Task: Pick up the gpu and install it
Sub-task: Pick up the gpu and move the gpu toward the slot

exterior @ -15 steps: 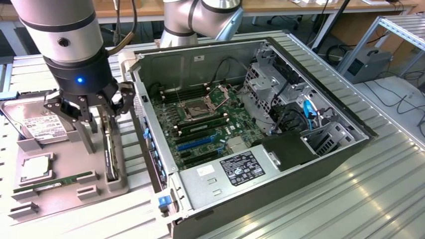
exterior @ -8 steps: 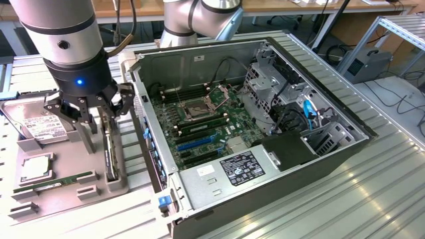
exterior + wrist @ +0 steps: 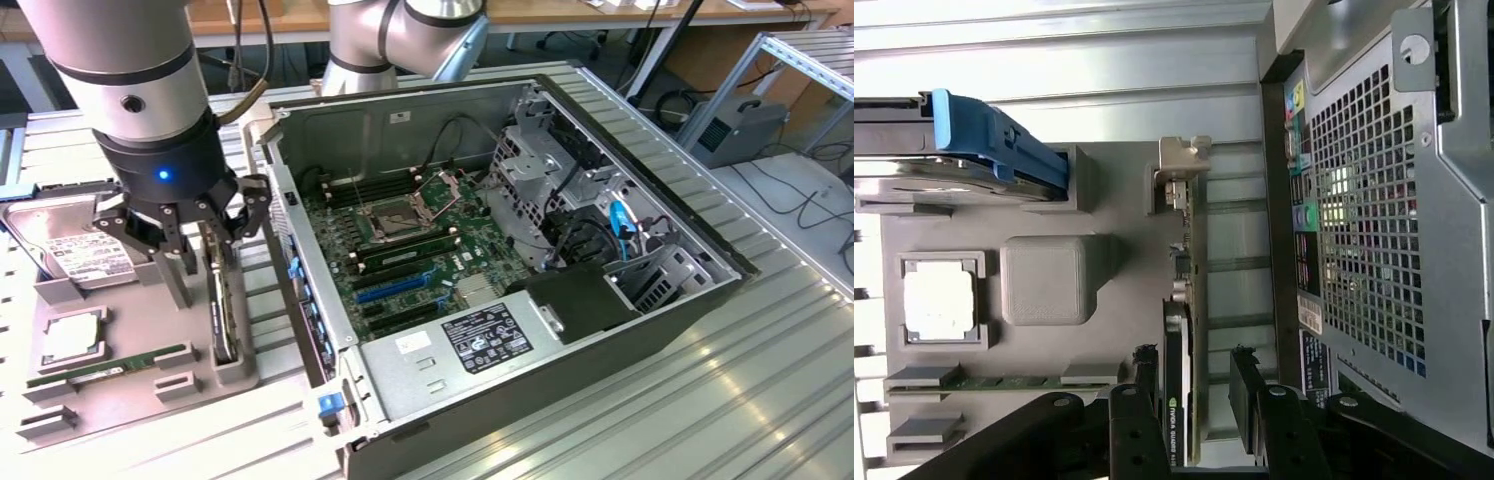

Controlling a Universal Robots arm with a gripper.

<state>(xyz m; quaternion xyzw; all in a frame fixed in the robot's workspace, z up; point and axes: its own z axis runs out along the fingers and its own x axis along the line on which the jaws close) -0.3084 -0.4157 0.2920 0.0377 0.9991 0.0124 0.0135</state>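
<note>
Straddling the gpu [image 3: 1192, 270], gripper [image 3: 1194, 365] jaws spread, grey tray [image 3: 100, 385], ribbed metal table [image 3: 747, 400], desks [image 3: 561, 12] behind

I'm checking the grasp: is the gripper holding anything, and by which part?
Nothing is held. The gripper is open, its fingers either side of the gpu, which stands on edge in the grey tray.
</note>
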